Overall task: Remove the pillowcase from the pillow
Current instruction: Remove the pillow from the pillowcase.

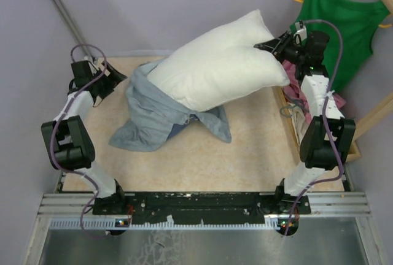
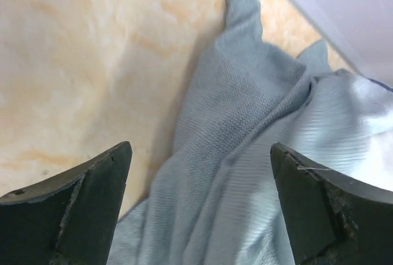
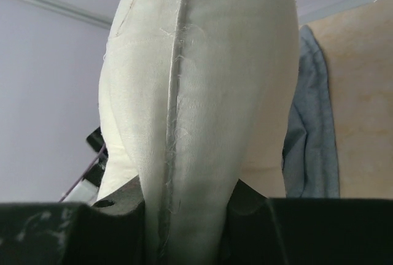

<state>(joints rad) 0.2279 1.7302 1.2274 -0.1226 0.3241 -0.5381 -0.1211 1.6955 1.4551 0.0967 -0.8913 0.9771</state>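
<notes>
The right arm stands up from its base, bends at the elbow and reaches toward the far right corner. Its pincer (image 1: 268, 46) is clenched on the seamed edge of the pillow (image 1: 215, 69), which bulges out to both sides of the grip in the wrist view. The left arm is folded at the left side of the surface (image 1: 245, 154). Its pincer (image 1: 113, 81) is released, fingers (image 2: 92, 203) spread wide above the cloth and gripping nothing.

The pillow slants across the middle, its right end raised. Its lower left end meets the pillowcase (image 1: 153, 115), which lies bunched on the surface beneath and around it (whether that end is tucked inside, I cannot tell). A green tank top (image 1: 344, 26) hangs behind the right arm. A pink garment (image 1: 293, 78) lies just beside the arm, at the surface's right edge.
</notes>
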